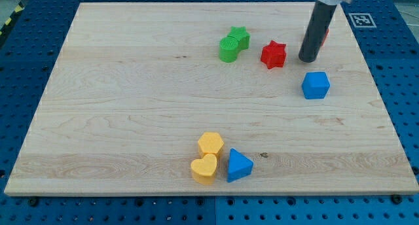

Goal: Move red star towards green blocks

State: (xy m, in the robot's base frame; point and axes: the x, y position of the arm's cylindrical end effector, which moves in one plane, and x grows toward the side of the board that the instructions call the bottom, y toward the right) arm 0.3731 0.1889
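Red star block near the green pair, rod tip just to its right.

On the pale wooden surface (131, 120) I count seven blocks in plain sight: one red star-shaped block (273, 54), two green ones, two blue, two yellow. The green star-shaped block (239, 36) and the rounder green block (228, 50) touch each other near the view's top; the red star sits just to their right, apart from them. My tip (308, 59), the lower end of the straight dark rod, stands just right of the red star, not touching it, and above the blue faceted block (315, 85). A sliver of red shows behind the rod, too hidden to name. Near the view's bottom the yellow faceted block (211, 144), the yellow heart-shaped block (204, 168) and the blue triangular block (239, 165) huddle together. A black-and-white square marker (361, 19) lies at the top right; no writing is readable. There is no claw to open or close.
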